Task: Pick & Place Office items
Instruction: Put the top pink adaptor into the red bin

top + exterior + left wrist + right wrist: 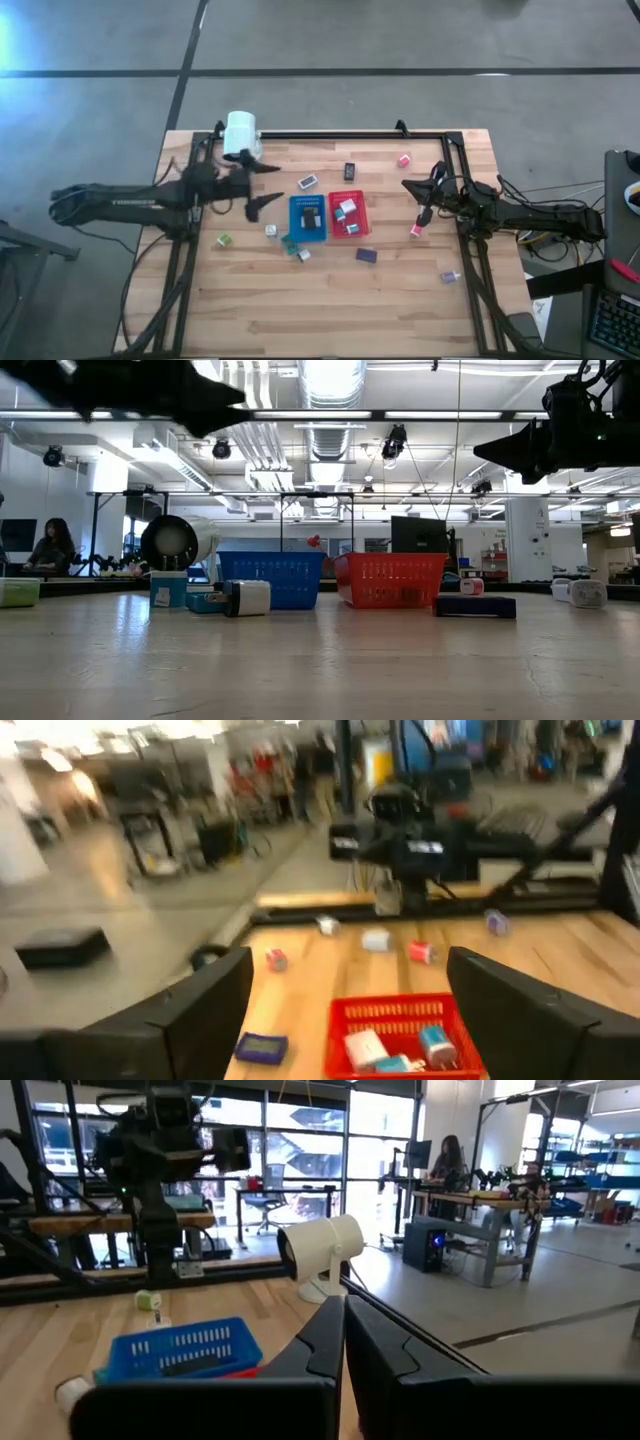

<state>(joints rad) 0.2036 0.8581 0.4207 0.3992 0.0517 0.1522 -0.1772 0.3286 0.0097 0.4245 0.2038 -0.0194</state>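
Hovering left gripper (262, 186) with jaws spread, empty, beside blue tray (307, 217); right gripper (424, 207) jaws pressed together. Risking knocking lamp (240, 135) nearby.

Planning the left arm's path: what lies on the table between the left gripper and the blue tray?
In the high view, bare wood lies between the left gripper and the blue tray.
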